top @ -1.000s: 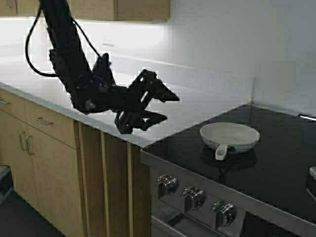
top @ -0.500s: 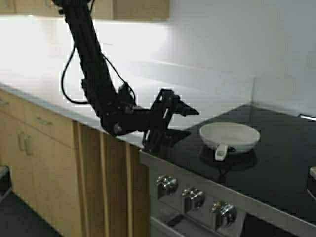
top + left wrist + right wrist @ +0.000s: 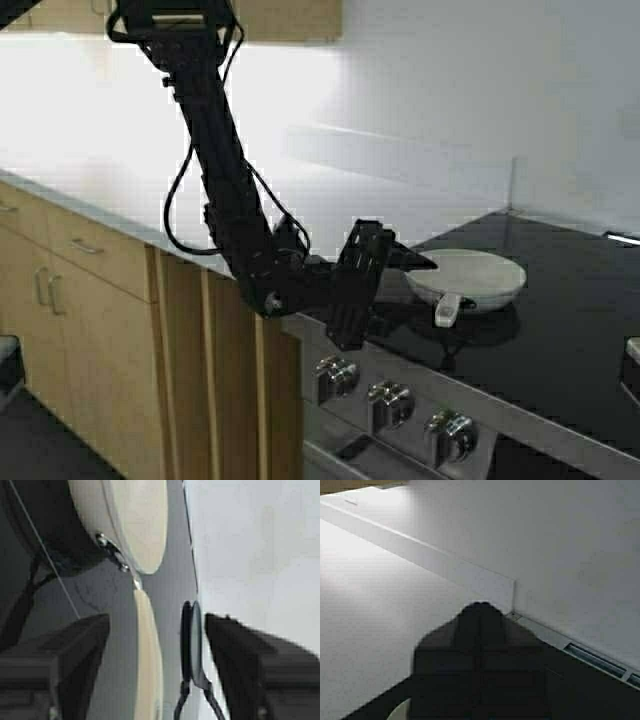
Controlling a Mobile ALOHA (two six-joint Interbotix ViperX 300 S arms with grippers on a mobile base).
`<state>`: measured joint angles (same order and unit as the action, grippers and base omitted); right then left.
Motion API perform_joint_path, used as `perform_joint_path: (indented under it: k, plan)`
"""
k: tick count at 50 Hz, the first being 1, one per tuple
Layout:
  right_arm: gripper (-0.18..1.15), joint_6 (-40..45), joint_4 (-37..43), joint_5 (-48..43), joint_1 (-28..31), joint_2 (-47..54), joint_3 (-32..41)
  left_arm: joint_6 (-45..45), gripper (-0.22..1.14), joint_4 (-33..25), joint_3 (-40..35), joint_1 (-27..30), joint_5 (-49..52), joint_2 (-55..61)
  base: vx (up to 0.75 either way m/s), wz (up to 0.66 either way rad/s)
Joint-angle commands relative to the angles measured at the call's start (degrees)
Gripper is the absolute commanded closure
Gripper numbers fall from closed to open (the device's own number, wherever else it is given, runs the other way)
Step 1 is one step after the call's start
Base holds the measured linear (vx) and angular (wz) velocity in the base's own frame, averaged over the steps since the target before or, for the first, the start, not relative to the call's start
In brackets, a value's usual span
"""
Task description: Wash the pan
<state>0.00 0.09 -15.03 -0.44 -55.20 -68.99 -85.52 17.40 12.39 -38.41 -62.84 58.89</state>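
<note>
Cream-white pan (image 3: 466, 275) sits on the black glass cooktop (image 3: 560, 330), its short handle (image 3: 447, 308) pointing toward the front edge of the stove.

Left gripper (image 3: 395, 290) reaches in low over the junction of worktop (image 3: 120, 190) and cooktop. It is turned on its side, with one finger above the other. The upper finger (image 3: 405, 260) lies at the pan's near rim; the lower finger is hard to separate from the dark glass. In the left wrist view the two fingers (image 3: 250, 655) stand well apart, and the pan handle (image 3: 147, 655) lies in the gap between them, touching neither. The pan body (image 3: 135, 520) lies just ahead of the fingertips.

Right gripper (image 3: 480, 611) shows only in its own wrist view. Its fingers are pressed together, holding nothing. It hovers over the boundary of worktop and cooktop, pointing toward the backsplash (image 3: 445, 562) and wall. A pale curved edge at the lower margin of that view cannot be identified.

Three knobs (image 3: 392, 402) sit on the stove front, below the left gripper.
</note>
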Motion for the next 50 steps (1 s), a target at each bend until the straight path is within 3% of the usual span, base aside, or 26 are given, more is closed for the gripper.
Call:
perform_joint_path:
  k: [1,50]
  plan:
    - [0.9,0.1,0.0,-0.3,0.1,0.4,0.9,-0.6,-0.02,0.1,-2.5,-1.0,-0.2,-0.4,0.01,0.0]
    - [0.9,0.1,0.0,-0.2,0.1,0.4,1.0,-6.4,0.02,0.1,-12.2,-5.0,2.5,4.5,0.0,0.0]
